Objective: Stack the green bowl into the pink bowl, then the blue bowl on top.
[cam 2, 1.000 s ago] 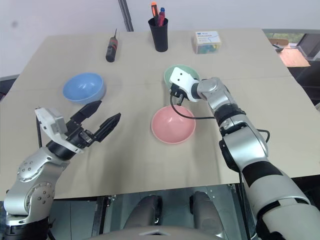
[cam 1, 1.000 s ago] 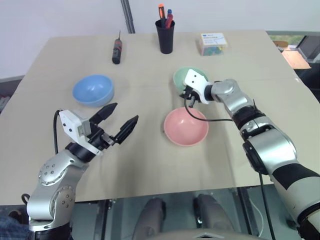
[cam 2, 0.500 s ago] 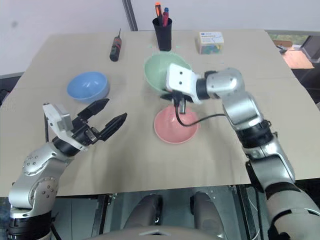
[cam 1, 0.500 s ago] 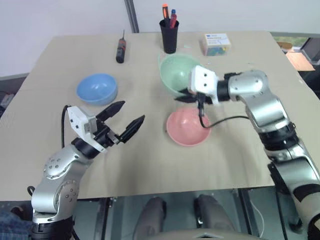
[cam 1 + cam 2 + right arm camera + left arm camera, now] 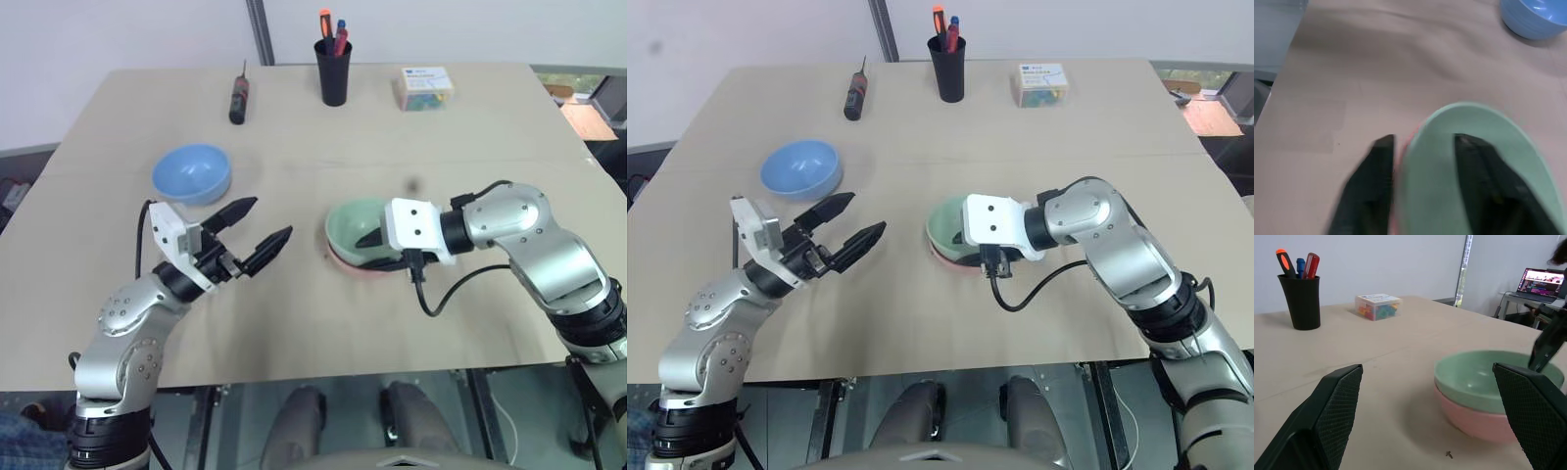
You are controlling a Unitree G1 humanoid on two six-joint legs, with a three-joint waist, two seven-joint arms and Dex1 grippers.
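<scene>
Green bowl (image 5: 359,224) nested in the pink bowl (image 5: 345,262) at mid-table, my right gripper (image 5: 1422,183) with its two black fingers astride the near rim, one inside and one outside. From the right wrist view I read a sliver of gap on either side of the rim, so I judge the jaws parted and the bowl let go rather than pinched. The left wrist view shows the green bowl sitting level, only a band of pink below it.

My left gripper (image 5: 257,235) hovers over bare table (image 5: 460,127) with its fingers spread wide, holding nothing. The blue bowl (image 5: 191,174) stands by itself toward the far left, apart from the stack and just beyond that left gripper.

As I see it, the step in hand is the release. To do it cleanly I would spread the right fingers wider before moving, then draw straight up and off the rim, not sideways, so the inner finger does not hook the green bowl and tip it out. The blue bowl I would take by its rim with the nearer left gripper, carry it level and lower it centred over the stack. A screwdriver (image 5: 236,95), a pen cup (image 5: 333,73) and a small box (image 5: 424,86) sit along the far edge, well clear.
</scene>
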